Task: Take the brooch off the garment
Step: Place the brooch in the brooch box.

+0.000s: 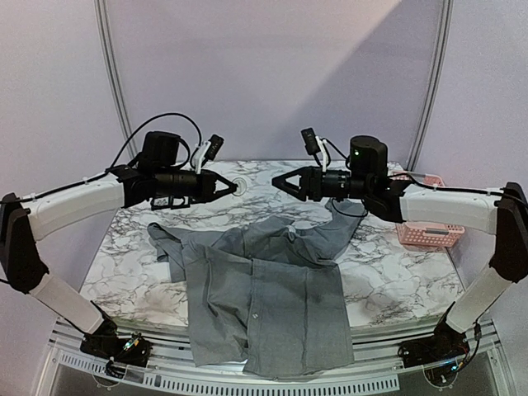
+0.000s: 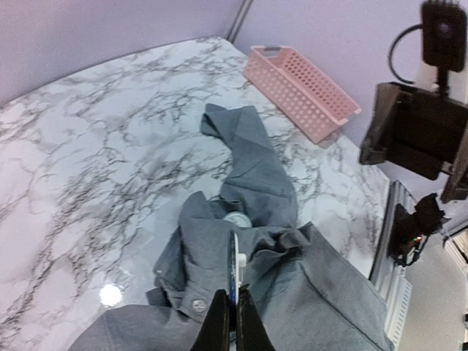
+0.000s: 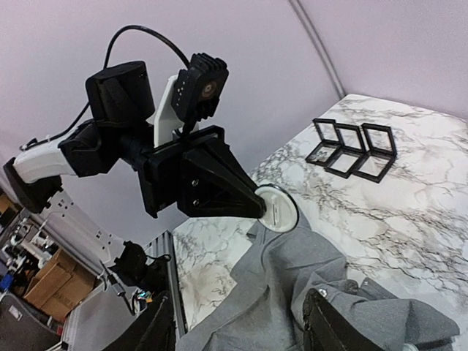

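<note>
Closest to the lens, the two black fingers of my left gripper (image 2: 232, 296) are pressed together on the thin edge of a small round white brooch (image 3: 276, 209). From my right wrist the brooch shows face-on, a pale disc with a raised rim held at the very tip of the left fingers. My right gripper (image 3: 238, 311) faces it across a short gap with its jaws spread and nothing between them.

Below both tools lies the garment, a large plain grey collared shirt of thin soft fabric (image 1: 264, 289). It lies slack on the white marble-patterned table (image 1: 140, 256), one sleeve trailing away under my right arm and the hem hanging over the edge nearest my bases. From above, no fold of it rises towards my left fingertips, so I judge the brooch to be clear of the cloth, though I cannot make out its pin or clasp.

As I read it, the removal itself is all but done and the step in hand is carrying the brooch away. The next move calls for a steady pinch, since the left fingers hold only a narrow rim that could twist or slip. It also calls for a travel path that stays above the shirt, so nothing snags again. A pink perforated plastic basket (image 2: 300, 88) stands beyond my right gripper. Three black square frames (image 3: 351, 146) lie on the table behind my left one. Either looks like a possible place to set the brooch down, but I cannot tell which is meant.
</note>
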Available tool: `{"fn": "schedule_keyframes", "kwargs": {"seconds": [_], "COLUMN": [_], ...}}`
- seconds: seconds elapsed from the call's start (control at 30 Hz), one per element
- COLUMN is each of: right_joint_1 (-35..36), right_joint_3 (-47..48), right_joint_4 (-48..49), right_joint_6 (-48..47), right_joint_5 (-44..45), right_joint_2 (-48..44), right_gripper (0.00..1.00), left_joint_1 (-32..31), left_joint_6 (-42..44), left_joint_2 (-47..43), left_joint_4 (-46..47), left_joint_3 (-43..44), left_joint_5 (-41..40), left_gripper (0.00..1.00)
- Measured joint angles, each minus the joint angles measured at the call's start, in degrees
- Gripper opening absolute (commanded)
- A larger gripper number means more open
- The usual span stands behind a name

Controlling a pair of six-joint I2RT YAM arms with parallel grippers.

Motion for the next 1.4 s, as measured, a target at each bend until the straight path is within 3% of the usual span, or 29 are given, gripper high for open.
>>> {"fn": "schedule_keyframes", "kwargs": {"seconds": [0.2,0.43,0.67,1.13,1.4], "right_joint_1": [-2.4,-6.0,-8.0,-9.0,-9.0], "right_joint_3": [-5.4,-10.6,-15.4,-18.4,-18.4], "right_joint_4": [-1.6,-3.8,-3.7,-3.7,-3.5], "right_joint_6": [-0.7,-1.3,-1.7,-1.0,-0.3], "right_joint_5": [6.0,11.1,13.0,13.2,13.2], "right_joint_2": [-4.2,-9.2,-13.5,-15.5,-15.5], "right_gripper": [0.61,0.62,0.62,0.62,0.62], "left_joint_1": [1.9,2.4,6.0,7.2,9.7], "left_joint_6": [5.3,13.6,19.4,25.4,26.6], "left_joint_2": [4.1,8.6,20.8,36.7,40.8], "left_joint_4": [-7.5,-17.3,-25.6,-31.9,-33.8], "left_joint_3": [4.0,8.0,17.6,33.8,37.3], "left_joint_5": [-12.0,-32.1,-45.7,-64.5,-66.9], "left_gripper": [0.00,0.00,0.00,0.00,0.03]}}
